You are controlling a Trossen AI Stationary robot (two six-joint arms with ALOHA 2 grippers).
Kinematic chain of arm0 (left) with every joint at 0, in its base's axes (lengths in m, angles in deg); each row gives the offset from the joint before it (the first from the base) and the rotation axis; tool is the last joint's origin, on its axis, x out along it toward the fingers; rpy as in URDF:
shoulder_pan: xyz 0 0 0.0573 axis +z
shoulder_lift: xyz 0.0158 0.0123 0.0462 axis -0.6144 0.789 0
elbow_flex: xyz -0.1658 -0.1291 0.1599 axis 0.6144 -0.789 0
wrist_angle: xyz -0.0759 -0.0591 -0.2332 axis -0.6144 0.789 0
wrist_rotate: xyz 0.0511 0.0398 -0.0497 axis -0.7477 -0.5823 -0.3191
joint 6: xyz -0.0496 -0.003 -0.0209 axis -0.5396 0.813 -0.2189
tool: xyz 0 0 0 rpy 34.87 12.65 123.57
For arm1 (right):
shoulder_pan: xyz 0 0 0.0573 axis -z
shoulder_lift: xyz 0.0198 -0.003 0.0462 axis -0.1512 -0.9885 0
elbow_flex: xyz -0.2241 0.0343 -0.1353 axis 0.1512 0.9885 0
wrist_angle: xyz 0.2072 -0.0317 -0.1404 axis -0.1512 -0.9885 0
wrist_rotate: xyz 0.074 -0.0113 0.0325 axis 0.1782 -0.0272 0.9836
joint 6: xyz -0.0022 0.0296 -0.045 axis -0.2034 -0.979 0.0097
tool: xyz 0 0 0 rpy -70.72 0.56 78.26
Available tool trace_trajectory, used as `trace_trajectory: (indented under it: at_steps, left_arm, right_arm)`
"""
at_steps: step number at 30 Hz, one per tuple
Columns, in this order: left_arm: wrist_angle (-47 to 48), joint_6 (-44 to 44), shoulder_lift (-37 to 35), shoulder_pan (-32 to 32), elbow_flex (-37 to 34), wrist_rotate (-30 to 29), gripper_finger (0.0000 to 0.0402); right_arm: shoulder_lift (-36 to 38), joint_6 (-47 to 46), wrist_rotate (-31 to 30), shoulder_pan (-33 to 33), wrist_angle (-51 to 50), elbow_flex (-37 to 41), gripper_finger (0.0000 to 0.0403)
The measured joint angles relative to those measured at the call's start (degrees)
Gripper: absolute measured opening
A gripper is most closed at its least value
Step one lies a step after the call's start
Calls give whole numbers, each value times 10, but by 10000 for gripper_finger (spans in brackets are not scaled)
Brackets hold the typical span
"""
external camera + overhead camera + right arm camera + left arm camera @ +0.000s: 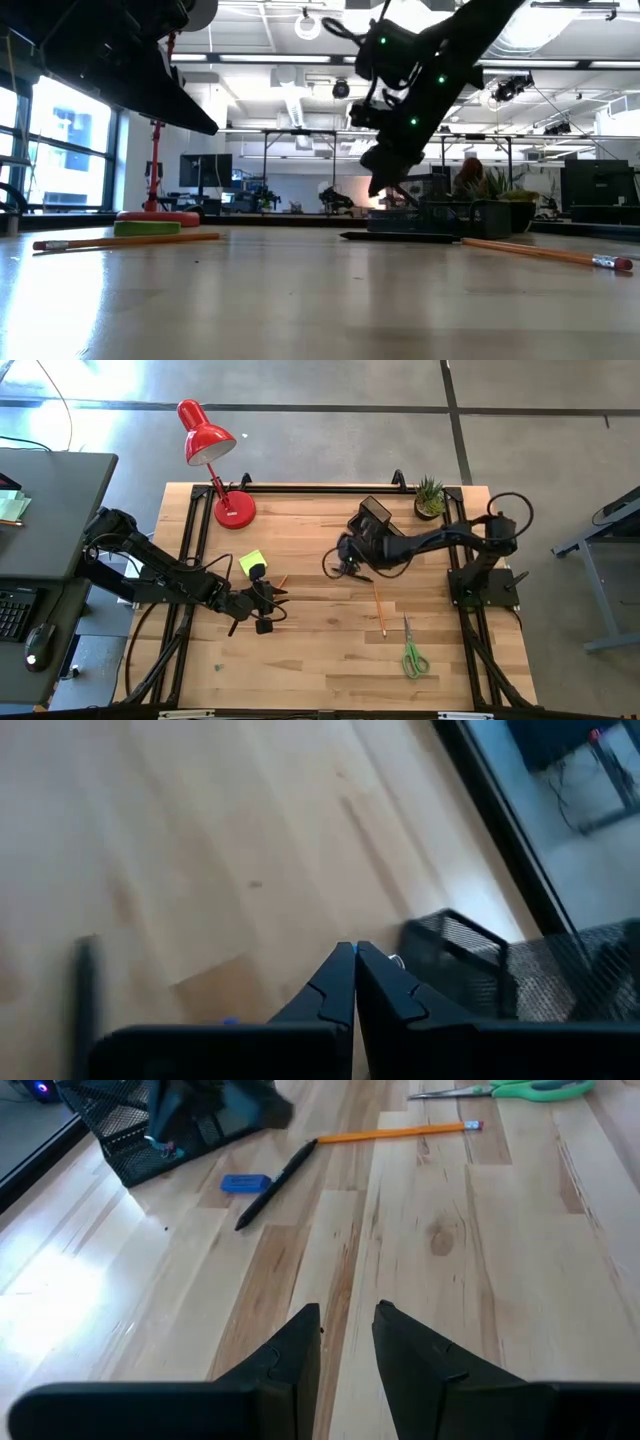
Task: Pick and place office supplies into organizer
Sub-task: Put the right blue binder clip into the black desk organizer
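Organizer (374, 517), black mesh, sat at the far side of the wood surface (320, 650) just beside a small potted plant (430, 497), near the right arm. Right pincer (345, 567) hung a bit above the boards close in front of the organizer, fingers (338, 988) pressed together, holding a small thin thing. A dark pen (276, 1183) and a small blue eraser (244, 1183) lay on the boards just in front of the organizer. One orange pencil (380, 610) lay past the pen, green-handled scissors (413, 654) further toward the near right edge. Left pincer (272, 600) hovered over the left-middle of the surface, fingers (296, 1355) narrowly apart, nothing between them. Yellow-green sticky notes (252, 563) lay just beside it, with a second pencil (282, 582) next to them. Red desk lamp (210, 450) stood at the far left corner. Low view showed a blurred person (468, 176) far off in the room behind
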Motion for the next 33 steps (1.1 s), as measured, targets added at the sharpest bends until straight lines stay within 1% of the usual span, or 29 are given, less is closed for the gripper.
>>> trace_trajectory:
  at_steps: [5, 9, 11, 15, 20, 24, 28, 31, 33]
  left_arm:
    - [-1, 0, 0, 0, 0, 0, 85]
    - [0, 0, 0, 0, 0, 0, 85]
    - [-1, 0, 0, 0, 0, 0, 85]
    - [-1, 0, 0, 0, 0, 0, 85]
    - [-1, 0, 0, 0, 0, 0, 85]
    - [-1, 0, 0, 0, 0, 0, 85]
    - [-1, 0, 0, 0, 0, 0, 85]
    - [0, 0, 0, 0, 0, 0, 85]
    - [0, 0, 0, 0, 0, 0, 85]
  right_arm:
    - [0, -5, 17, 40, -7, 0, 0]
    - [0, -36, 24, 64, -31, 0, 0]
    - [0, -50, 33, 70, -34, 0, 1]
    - [0, -68, 32, 73, -34, 0, 8]
    - [0, -80, 28, 73, -39, 0, 31]
    - [0, -92, 3, 73, -49, 0, 57]
    - [0, -92, 4, 71, -49, 0, 79]
    - [0, -88, 0, 64, -48, 0, 87]
    - [0, -80, 17, 64, -45, 0, 89]
